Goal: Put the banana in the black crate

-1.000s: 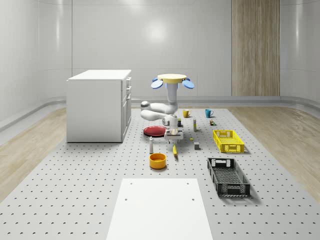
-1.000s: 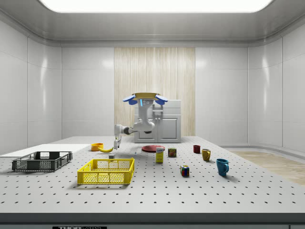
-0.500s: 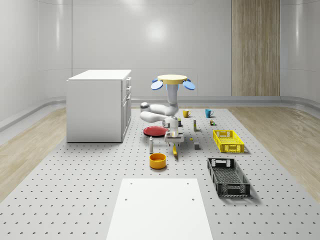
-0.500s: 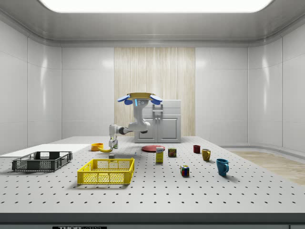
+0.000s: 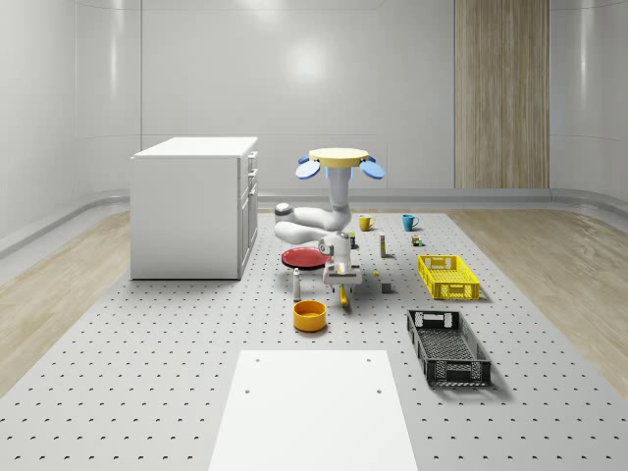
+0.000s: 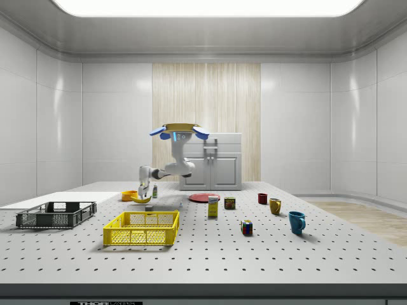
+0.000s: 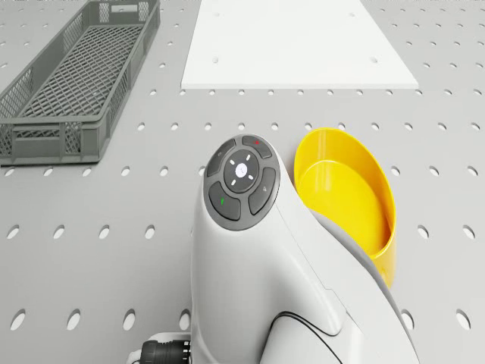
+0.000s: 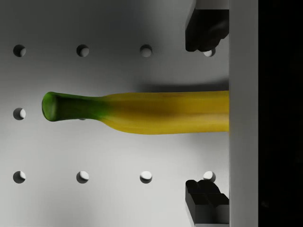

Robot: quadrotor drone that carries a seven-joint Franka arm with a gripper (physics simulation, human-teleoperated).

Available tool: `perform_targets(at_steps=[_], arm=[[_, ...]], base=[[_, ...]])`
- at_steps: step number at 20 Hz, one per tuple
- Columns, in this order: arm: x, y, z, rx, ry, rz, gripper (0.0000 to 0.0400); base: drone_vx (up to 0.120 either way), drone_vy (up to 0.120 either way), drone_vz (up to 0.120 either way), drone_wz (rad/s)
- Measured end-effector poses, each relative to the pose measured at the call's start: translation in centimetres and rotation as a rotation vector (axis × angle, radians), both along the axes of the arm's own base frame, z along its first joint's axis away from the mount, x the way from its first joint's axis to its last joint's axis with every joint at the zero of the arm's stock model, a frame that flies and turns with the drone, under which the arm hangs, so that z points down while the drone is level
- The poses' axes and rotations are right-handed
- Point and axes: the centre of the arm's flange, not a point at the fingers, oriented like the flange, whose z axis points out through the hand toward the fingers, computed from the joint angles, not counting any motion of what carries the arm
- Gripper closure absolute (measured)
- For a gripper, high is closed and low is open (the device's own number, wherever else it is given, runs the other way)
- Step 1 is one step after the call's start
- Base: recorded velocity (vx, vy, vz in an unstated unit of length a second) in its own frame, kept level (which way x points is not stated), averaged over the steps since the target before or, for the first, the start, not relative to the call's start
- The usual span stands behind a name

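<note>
The black crate (image 5: 447,345) and yellow crate (image 5: 447,276) hold nothing. The drone (image 5: 340,160) hovers above the table. The banana (image 8: 142,112) lies on the table (image 5: 177,373), between the released end effector's (image 8: 207,113) spread fingers (image 8: 204,30).

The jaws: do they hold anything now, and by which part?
Nothing is held. The jaws stand open on either side of the banana, which lies on the table between them, untouched.
</note>
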Motion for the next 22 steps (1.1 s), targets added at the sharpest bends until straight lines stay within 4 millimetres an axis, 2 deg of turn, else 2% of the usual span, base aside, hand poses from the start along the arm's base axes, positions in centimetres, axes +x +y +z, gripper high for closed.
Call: perform_targets(at_steps=[3, 17, 20, 22], arm=[[0.0, 0.0, 0.0, 0.0, 0.0, 0.0, 0.0], [0.0, 0.0, 4.1, 0.0, 0.0, 0.0, 0.0], [0.0, 0.0, 4.4, 0.0, 0.0, 0.0, 0.0121], [0.0, 0.0, 4.6, 0.0, 0.0, 0.0, 0.0172]], base=[[0.093, 0.0, 0.0, 0.0], [0.0, 0.0, 0.0, 0.0], [0.0, 0.0, 0.0, 0.0], [0.0, 0.0, 0.0, 0.0]])
